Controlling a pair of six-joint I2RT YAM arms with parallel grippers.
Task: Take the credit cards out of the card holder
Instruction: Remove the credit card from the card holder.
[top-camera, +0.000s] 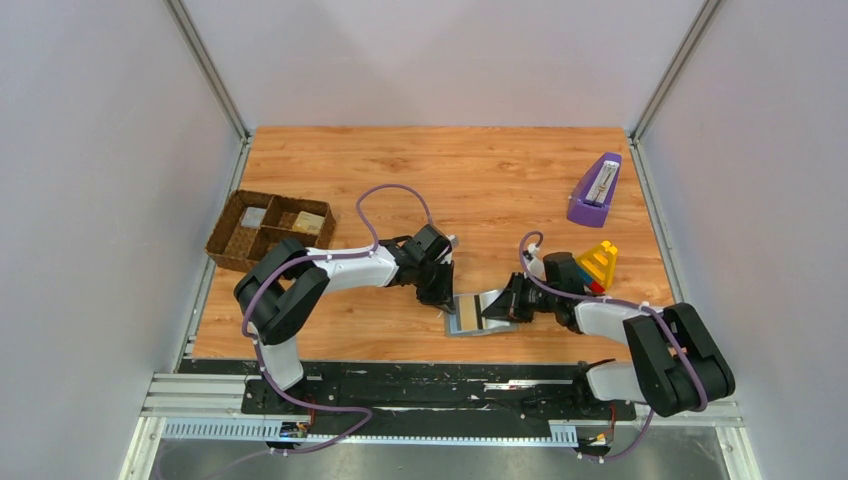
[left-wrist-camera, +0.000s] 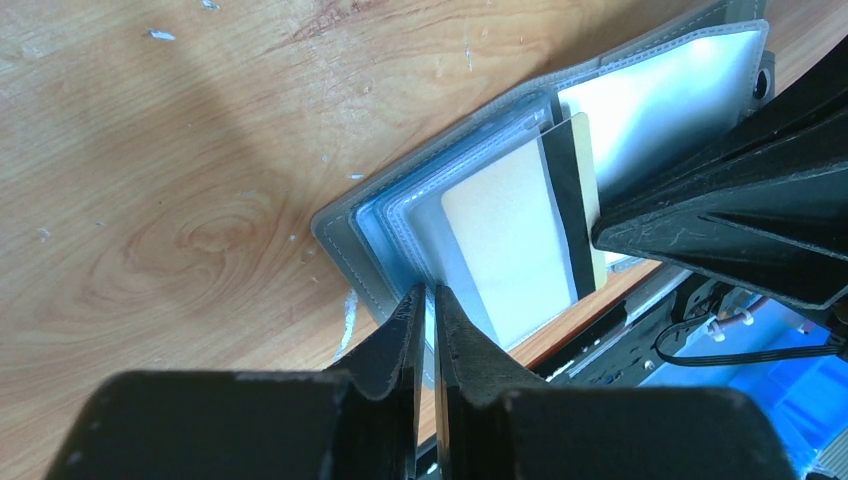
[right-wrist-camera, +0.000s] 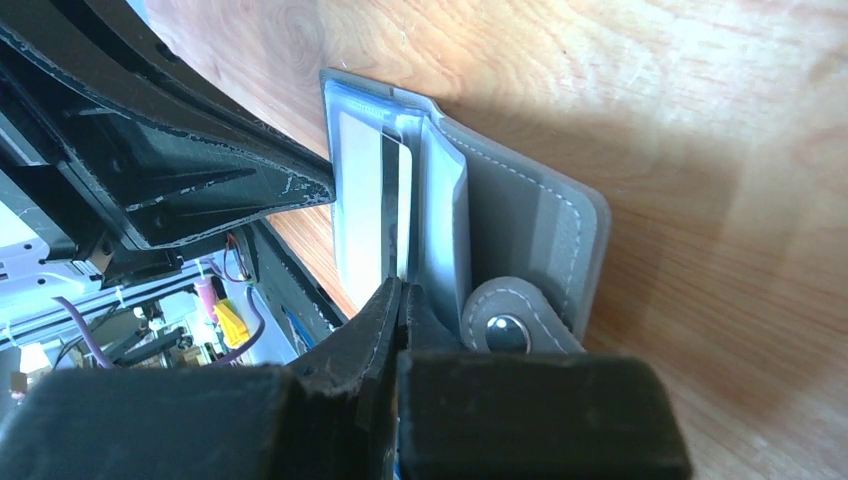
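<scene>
While the left end effector (left-wrist-camera: 427, 300) pinches the open holder (left-wrist-camera: 345, 235) by its left edge at the near side of the tabletop (top-camera: 480, 180), the right end effector (right-wrist-camera: 400, 292), clamped on what looks like the tan card (left-wrist-camera: 510, 240), should draw it rightwards, flat and slow.

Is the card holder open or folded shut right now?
Open: the card holder lies spread, clear inner sleeves exposed, with a tan card showing in them.
</scene>
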